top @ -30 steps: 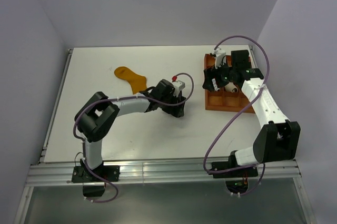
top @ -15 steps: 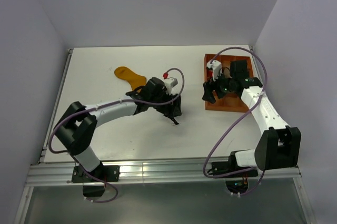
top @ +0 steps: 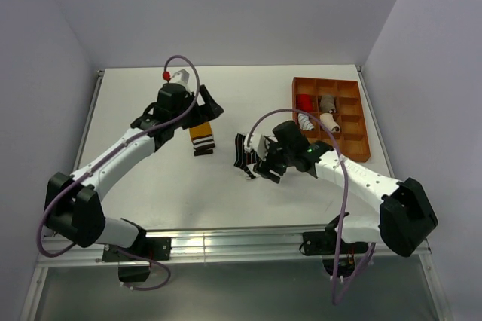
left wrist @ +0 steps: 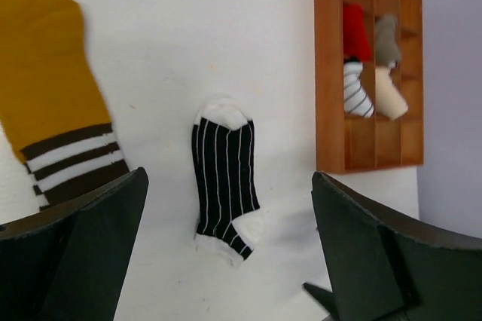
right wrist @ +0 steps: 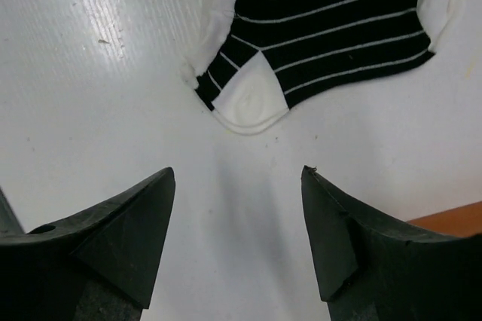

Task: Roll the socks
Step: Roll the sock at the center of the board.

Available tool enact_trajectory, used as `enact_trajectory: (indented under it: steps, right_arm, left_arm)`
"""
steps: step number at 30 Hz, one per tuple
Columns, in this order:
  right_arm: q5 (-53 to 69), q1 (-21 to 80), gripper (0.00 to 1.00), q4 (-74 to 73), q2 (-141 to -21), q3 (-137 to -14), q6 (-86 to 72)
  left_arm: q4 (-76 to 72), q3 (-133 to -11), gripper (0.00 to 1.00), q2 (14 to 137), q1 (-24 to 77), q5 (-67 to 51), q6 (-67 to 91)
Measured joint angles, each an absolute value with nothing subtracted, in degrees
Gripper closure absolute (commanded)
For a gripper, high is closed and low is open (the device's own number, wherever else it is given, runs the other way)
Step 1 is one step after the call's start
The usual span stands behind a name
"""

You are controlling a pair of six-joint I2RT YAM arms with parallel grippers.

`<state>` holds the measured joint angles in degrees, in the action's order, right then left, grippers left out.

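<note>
My left claw (left wrist: 230, 185) hangs wide open and empty above the white surface (top: 226, 200). The mustard sock (left wrist: 45, 72) lies flat by its left finger, with the brown-and-white striped cuff running under that finger's edge. The black-and-white striped sock (right wrist: 331, 19) lies flat near the middle of the surface, apart from the mustard one, between it and the orange tray (top: 360, 129). My right claw (right wrist: 237, 174) is spread open too, holding nothing, just beside the striped sock's white-patched end.
</note>
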<state>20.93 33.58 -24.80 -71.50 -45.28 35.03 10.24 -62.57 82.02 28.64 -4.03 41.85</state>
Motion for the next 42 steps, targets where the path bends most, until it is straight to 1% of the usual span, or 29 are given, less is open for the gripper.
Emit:
enact_trajectory:
  steps: [4, 9, 11, 18, 27, 29, 30, 33, 36, 38, 39, 41, 42]
  right_arm:
    - [14.8, 40.0, 0.29, -20.5, -74.0, -44.2, 35.1]
    - [9.2, 45.3, 0.34, -16.0, -78.9, -43.5, 35.5]
    - [7.5, 46.3, 0.36, -14.4, -80.7, -43.5, 35.5]
    - [3.5, 48.6, 0.37, -10.7, -85.6, -43.5, 35.5]
    - [1.4, 52.2, 0.37, -8.7, -88.1, -43.5, 35.5]
    - [1.1, 52.6, 0.43, -8.2, -89.1, -43.7, 35.5]
    - [0.8, 52.8, 0.49, -8.0, -89.4, -43.9, 35.5]
    - [-0.3, 52.8, 0.59, -7.2, -90.3, -44.1, 35.4]
    - [-1.1, 52.7, 0.61, -7.0, -91.2, -44.6, 35.2]
    - [-1.1, 52.4, 0.66, -7.0, -91.8, -45.2, 35.2]
    - [-1.0, 52.2, 0.73, -7.1, -92.1, -45.5, 35.2]
    - [-0.5, 51.7, 0.78, -7.6, -92.5, -46.1, 35.1]
    - [0.3, 51.1, 0.85, -8.7, -92.7, -46.8, 35.0]
  left_arm:
    - [12.1, -62.9, 0.04, 78.8, 27.5, -0.5, 44.1]
    - [11.7, -61.2, 0.03, 74.5, 27.5, 2.2, 44.7]
    - [11.7, -60.3, 0.04, 72.6, 27.5, 3.1, 44.7]
    - [11.7, -60.1, 0.03, 69.1, 27.5, 6.5, 44.7]
    - [11.7, -60.1, 0.03, 67.1, 27.5, 7.8, 44.1]
    - [11.7, -60.1, 0.03, 67.1, 27.5, 7.8, 44.0]
    - [11.7, -60.1, 0.03, 67.1, 27.5, 7.8, 43.9]
    - [11.1, -59.6, 0.03, 67.1, 27.5, 7.8, 43.5]
    - [10.7, -58.7, 0.04, 67.1, 27.5, 7.7, 43.1]
    - [10.6, -58.3, 0.04, 67.1, 27.5, 7.6, 42.8]
    - [10.5, -58.2, 0.04, 67.2, 27.5, 7.4, 42.7]
    - [10.3, -58.0, 0.05, 67.3, 27.5, 7.4, 42.7]
    - [10.1, -57.7, 0.04, 67.3, 27.5, 7.4, 42.7]
